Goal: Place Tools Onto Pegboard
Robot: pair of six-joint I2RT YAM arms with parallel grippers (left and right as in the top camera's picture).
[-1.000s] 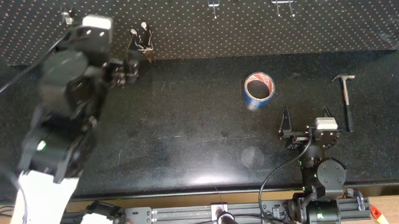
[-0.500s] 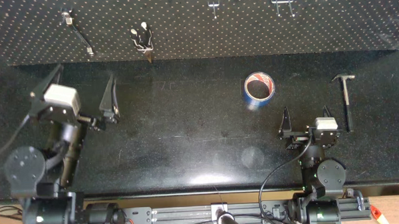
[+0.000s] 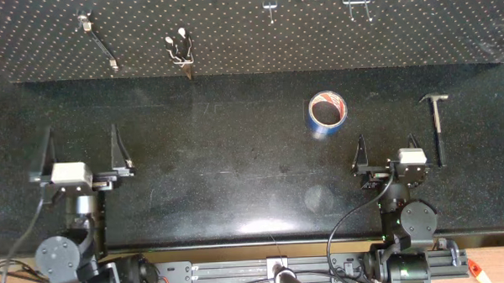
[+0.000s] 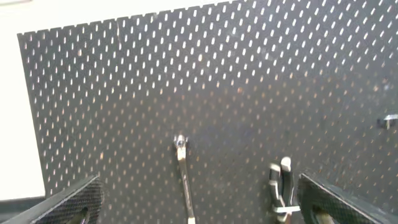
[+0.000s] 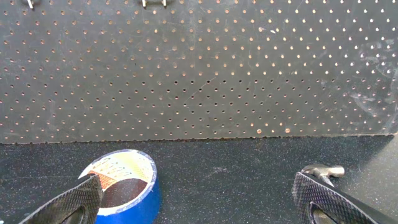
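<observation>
Holds nothing in left claw or right claw: both spread wide, empty, low over the surface, well back from the pegboard. Hung on the pegboard's left half: wrench, pliers. Lying just below the pegboard's right half: blue tape roll, hammer. Judged between picks, about halfway. Calls next for closing the right claw on tape or hammer, then lifting to an empty hook.

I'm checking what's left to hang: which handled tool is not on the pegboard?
The hammer, lying on the table right of the tape roll; the wrench and pliers both hang on the pegboard.
</observation>
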